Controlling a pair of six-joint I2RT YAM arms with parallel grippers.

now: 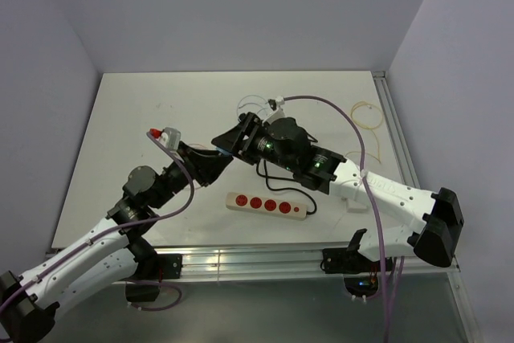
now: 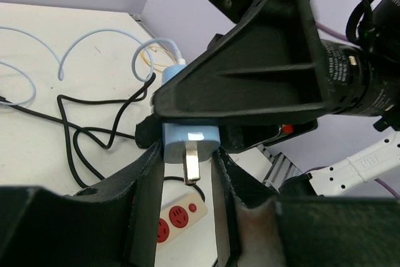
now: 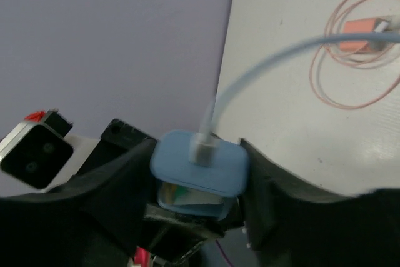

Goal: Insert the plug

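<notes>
The light-blue plug (image 2: pixel 190 136) hangs in mid-air above the table, its metal prongs pointing sideways towards my left gripper. My left gripper (image 2: pixel 187 154) has its fingers pressed against both sides of the plug near the prong end. My right gripper (image 3: pixel 199 151) grips the same plug (image 3: pixel 199 167) at the cable end, both fingers touching it. In the top view the two grippers meet nose to nose, left (image 1: pixel 210 158) and right (image 1: pixel 229 144), just behind the power strip (image 1: pixel 267 205).
The plug's pale blue cable (image 2: pixel 94 54) loops across the table behind. The strip's black cord (image 2: pixel 81 136) snakes beside it. An orange plug with a coiled thin cable (image 3: pixel 362 32) lies left of the table's middle. A metal rail (image 1: pixel 397 142) runs along the table's right edge.
</notes>
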